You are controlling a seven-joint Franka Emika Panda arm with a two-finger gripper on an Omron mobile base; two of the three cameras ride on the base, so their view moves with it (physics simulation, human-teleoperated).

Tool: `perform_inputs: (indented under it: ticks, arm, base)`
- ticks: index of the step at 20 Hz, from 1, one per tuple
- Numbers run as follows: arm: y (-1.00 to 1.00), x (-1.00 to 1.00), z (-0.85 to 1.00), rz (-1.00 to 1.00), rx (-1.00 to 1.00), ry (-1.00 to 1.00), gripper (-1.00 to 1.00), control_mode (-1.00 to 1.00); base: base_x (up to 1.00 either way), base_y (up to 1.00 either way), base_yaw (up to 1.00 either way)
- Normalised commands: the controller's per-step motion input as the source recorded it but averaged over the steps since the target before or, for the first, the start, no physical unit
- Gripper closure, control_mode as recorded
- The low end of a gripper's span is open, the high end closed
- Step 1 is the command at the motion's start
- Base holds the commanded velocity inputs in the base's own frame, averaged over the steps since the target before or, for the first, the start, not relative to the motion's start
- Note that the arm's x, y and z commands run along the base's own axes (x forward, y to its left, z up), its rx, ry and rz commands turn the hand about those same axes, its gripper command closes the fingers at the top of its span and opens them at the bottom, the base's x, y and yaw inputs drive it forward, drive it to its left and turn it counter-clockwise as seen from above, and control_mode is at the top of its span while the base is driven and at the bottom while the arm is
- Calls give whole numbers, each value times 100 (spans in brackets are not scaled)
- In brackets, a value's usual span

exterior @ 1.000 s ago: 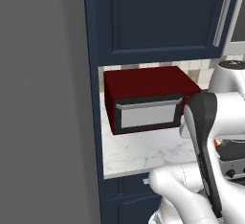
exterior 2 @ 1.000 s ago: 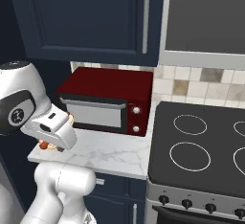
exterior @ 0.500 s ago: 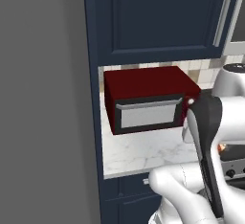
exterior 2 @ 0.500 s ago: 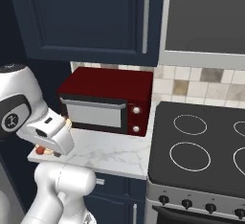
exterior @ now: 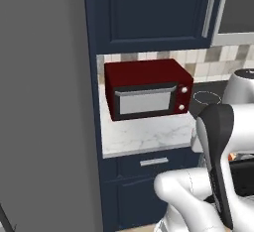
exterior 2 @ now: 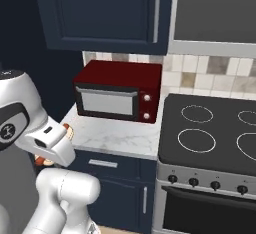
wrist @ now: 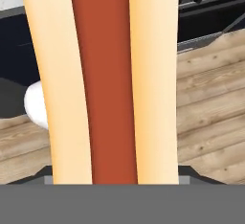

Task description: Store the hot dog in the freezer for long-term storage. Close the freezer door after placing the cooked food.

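The hot dog (wrist: 103, 74), a tan bun around a red-orange sausage, stands lengthwise right in front of the hand camera, over wooden floor. My gripper (wrist: 112, 180) is shut on it. In the right base view the gripper (exterior 2: 54, 147) hangs low at the left, in front of the counter edge, and the hot dog's ends (exterior 2: 68, 131) stick out on either side of the hand. The freezer (exterior: 44, 102) is the tall plain grey surface on the left of the left base view. From here I cannot tell how the freezer door stands.
A red microwave (exterior: 148, 89) sits on the marble counter (exterior: 144, 136) under navy upper cabinets (exterior: 154, 13). A black stove top (exterior 2: 210, 133) with an oven below lies to the right. Navy drawers (exterior 2: 107, 170) are under the counter.
The whole picture has shifted a little, so the base has moved. The hand with the hot dog has kept the same pose.
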Motion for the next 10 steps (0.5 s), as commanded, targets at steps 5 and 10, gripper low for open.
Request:
perform_inputs:
  ticks: [5,10]
  arm:
    - [0,0,0,0,0,0,100,100]
    - [0,0,0,0,0,0,100,100]
  base:
    - [-72,0,0]
    - [-88,14,7]
